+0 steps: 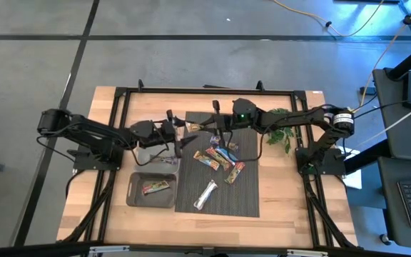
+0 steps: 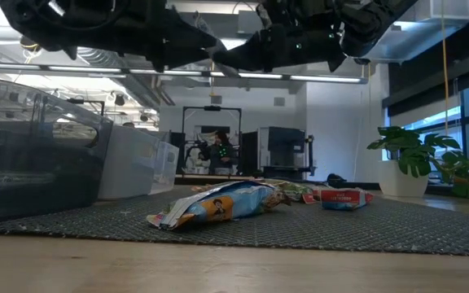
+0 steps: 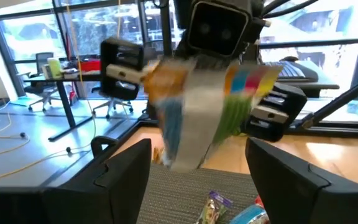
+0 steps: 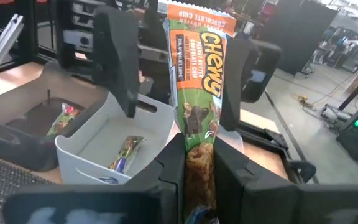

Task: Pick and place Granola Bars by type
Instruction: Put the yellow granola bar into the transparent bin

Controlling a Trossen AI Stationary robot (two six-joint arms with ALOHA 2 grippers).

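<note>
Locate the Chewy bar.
The Chewy bar is held off the table in the right claw, facing the open left claw, above the mat's far edge.

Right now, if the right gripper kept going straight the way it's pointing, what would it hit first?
Most likely the left gripper, open around the far end of the Chewy bar that the right gripper holds. Beyond lies the white bin.

"CHEWY" & "chocolate chip" on green-orange granola bar (image 4: 199,93) wrapper in right gripper (image 4: 197,163)
</note>
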